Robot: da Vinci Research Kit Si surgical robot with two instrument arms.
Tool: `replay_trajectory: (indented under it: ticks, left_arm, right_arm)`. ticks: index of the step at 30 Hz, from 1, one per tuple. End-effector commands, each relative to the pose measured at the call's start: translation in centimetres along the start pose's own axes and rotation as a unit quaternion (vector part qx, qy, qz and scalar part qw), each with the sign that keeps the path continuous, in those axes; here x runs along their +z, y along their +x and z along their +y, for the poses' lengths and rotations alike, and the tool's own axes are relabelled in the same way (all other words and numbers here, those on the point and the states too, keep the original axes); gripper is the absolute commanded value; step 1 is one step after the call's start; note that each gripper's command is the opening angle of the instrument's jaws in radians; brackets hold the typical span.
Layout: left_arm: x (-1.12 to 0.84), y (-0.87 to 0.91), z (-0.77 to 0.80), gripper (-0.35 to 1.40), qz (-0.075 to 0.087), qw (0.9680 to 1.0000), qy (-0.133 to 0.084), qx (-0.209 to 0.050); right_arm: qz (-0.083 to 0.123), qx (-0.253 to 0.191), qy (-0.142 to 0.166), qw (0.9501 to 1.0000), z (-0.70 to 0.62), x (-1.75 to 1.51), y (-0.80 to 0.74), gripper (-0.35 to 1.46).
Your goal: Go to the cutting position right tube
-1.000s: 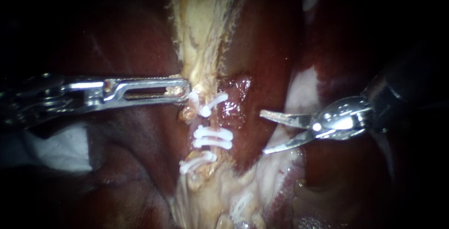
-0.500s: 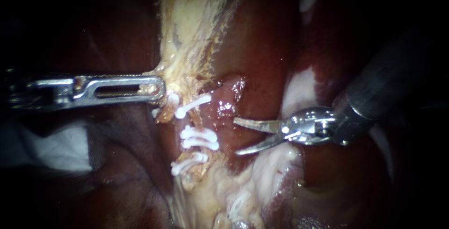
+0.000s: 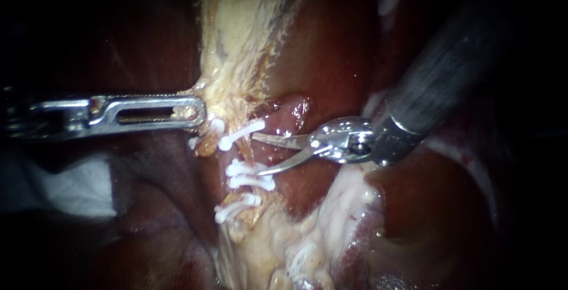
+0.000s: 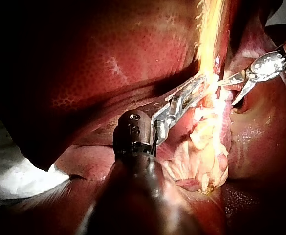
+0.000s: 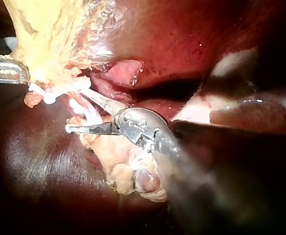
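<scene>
- Right instrument (image 3: 257, 155) at the clip line: its two curved jaws stand apart and grip nothing. Their tips are right up against the tube (image 3: 235, 155).
- The tube runs down from the pale tissue (image 3: 236, 41). A top clip (image 3: 239, 135), a middle pair (image 3: 251, 177) and bottom clips (image 3: 235, 208) cross it. The bare stretch between the top clip and the middle pair lies straight ahead of the open jaws.
- The upper jaw tip sits just beside the top clip, and the lower tip is touching or all but touching the middle pair. In the right wrist view a white strand seems to lie between the jaws, though depth is hard to judge there.
- Left instrument (image 3: 201, 112): its jaws are clamped on pale tissue just above the top clip and draw it leftward, which seems to hold the tube straight.
- By my reading, the approach is nearly done; what remains is a small advance so that only bare tube sits between the jaws.
- What could go wrong:
  - A lower tip riding on the middle pair could put a clip in the bite, dislodging or jamming it.
  - Too deep an advance could nick the liver (image 3: 337, 47) behind.
  - If the left instrument's grip slips, the tube would slacken and drift out of line.
</scene>
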Motion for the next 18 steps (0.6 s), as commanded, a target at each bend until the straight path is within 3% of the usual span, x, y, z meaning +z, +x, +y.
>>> replay_trajectory:
  ticks: [1,12,18]
  left_arm:
    - [0.0,0.0,-0.01,-0.35,0.0,1.0,0.0,0.0]
    - [0.0,0.0,-0.02,-0.35,-0.001,1.0,0.0,0.0]
    - [0.0,0.0,-0.01,-0.35,0.0,1.0,0.0,0.0]
  right_arm:
    - [-0.001,0.001,0.001,1.0,0.01,0.03,0.0,1.27]
    - [0.001,0.011,0.007,0.9999,0.07,0.19,-0.06,1.27]
    - [0.026,0.01,0.025,0.9993,0.05,0.21,-0.02,1.26]
